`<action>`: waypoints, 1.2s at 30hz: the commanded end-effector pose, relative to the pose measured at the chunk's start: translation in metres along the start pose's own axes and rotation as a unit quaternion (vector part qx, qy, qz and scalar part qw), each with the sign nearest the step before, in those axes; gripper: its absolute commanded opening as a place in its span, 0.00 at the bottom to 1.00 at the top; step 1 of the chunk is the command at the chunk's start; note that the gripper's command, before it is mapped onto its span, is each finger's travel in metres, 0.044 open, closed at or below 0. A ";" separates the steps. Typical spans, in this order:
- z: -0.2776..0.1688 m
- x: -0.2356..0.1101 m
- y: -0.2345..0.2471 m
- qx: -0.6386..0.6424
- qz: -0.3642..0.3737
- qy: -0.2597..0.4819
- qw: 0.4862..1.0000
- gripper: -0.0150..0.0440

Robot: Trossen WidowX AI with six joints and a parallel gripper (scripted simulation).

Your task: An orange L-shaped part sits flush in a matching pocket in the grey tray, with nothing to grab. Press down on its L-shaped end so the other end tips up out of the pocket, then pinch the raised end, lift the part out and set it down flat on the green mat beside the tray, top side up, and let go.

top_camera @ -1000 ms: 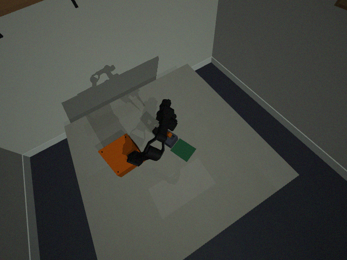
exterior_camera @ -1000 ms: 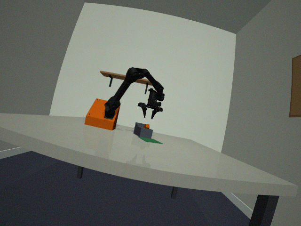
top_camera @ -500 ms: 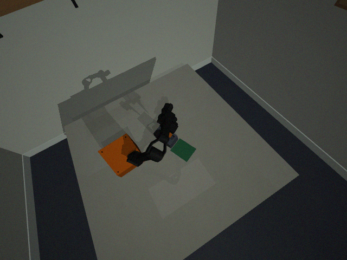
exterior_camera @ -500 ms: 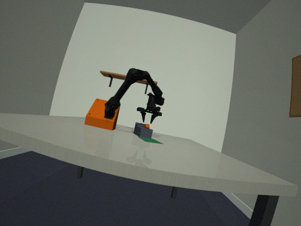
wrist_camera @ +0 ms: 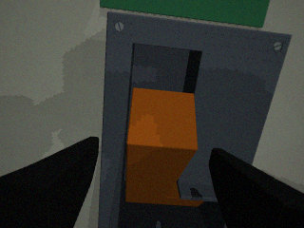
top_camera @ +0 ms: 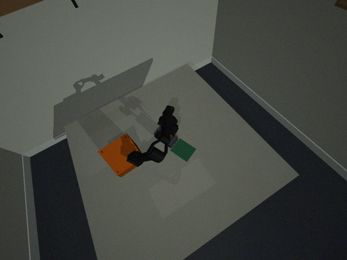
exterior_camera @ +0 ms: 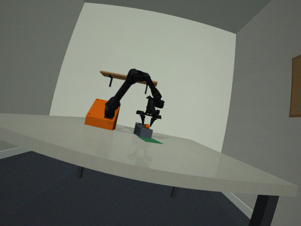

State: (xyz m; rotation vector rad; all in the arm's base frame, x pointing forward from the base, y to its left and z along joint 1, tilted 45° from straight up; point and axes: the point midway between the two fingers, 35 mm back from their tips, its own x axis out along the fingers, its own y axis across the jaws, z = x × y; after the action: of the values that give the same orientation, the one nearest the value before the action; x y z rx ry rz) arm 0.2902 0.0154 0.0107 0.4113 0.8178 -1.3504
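Observation:
The orange part [exterior_camera: 146, 126] [wrist_camera: 162, 119] stands tipped in the pocket of the grey tray [exterior_camera: 146, 133] [wrist_camera: 228, 104]. Its end nearer the green mat is raised above the tray's top, and its other end is down in the pocket. In the top view the arm hides most of it. My gripper [exterior_camera: 146, 125] [wrist_camera: 155, 151] is open, pointing down, with one fingertip on each side of the raised end and a gap on both sides. The green mat [top_camera: 183, 150] [exterior_camera: 151, 140] [wrist_camera: 190, 10] lies flat beside the tray with nothing on it.
The arm's base stands by a large orange box [top_camera: 111, 156] [exterior_camera: 100, 121] on the table [top_camera: 238, 168] [exterior_camera: 194, 167]. A shelf [exterior_camera: 116, 76] is on the wall behind. Two screw heads [wrist_camera: 119, 27] [wrist_camera: 277, 46] sit in the tray's corners near the mat.

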 end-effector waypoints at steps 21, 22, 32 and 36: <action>0.000 0.011 -0.001 0.000 -0.001 0.000 1.000 0.40; 0.000 0.011 -0.001 0.000 -0.001 0.000 1.000 0.39; 0.000 0.009 -0.001 0.000 -0.001 -0.001 1.000 0.25; 0.000 0.004 -0.001 -0.001 -0.001 -0.001 1.000 0.25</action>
State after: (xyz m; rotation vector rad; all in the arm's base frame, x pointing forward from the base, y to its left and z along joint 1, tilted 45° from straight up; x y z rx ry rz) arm 0.2887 0.0085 0.0051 0.4026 0.8193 -1.3546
